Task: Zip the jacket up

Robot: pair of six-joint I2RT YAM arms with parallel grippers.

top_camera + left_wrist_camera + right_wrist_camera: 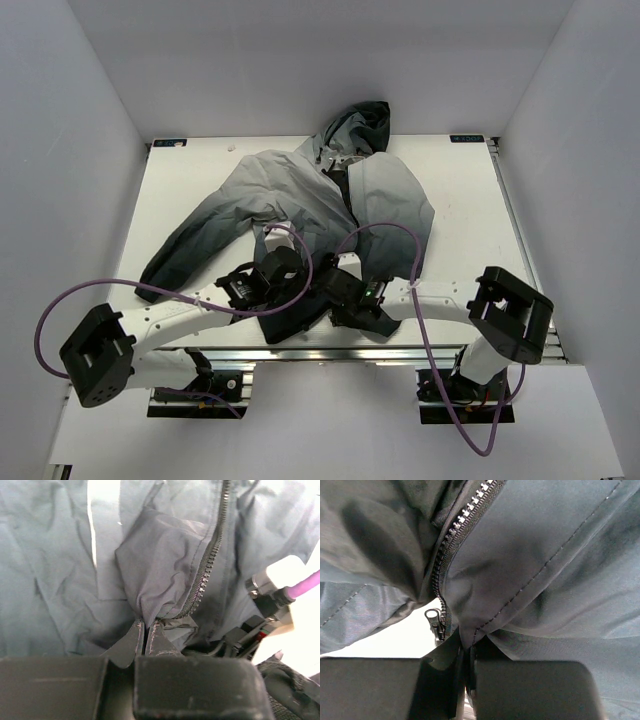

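The jacket (300,200) is lying spread over the white table (190,170) and filling the middle of the top view. Its hood is pointing toward the upper edge of the frame, and one sleeve is trailing toward the lower left. Its dark hem is sitting at the lower centre, where the left arm (170,318) and the right arm (440,298) are meeting over the cloth.

In the left wrist view, the left gripper (146,630) is pinching a fold of dark fabric at the lower centre of the frame — its fingers are pressing together with only cloth between them. The zipper (210,562) is running from the upper right of centre down to that fold, showing as one row of teeth along the fabric edge. At the right edge, a purple cable (305,582) is showing beside part of the other arm.

In the right wrist view, the right gripper (467,652) is clamping the jacket's stitched lower edge at the bottom centre, its fingers squeezed together on the cloth. The tooth row is slanting down from the top centre, and the slider (434,622) is hanging at its low end — just left of the fingers, against a bright patch of table.
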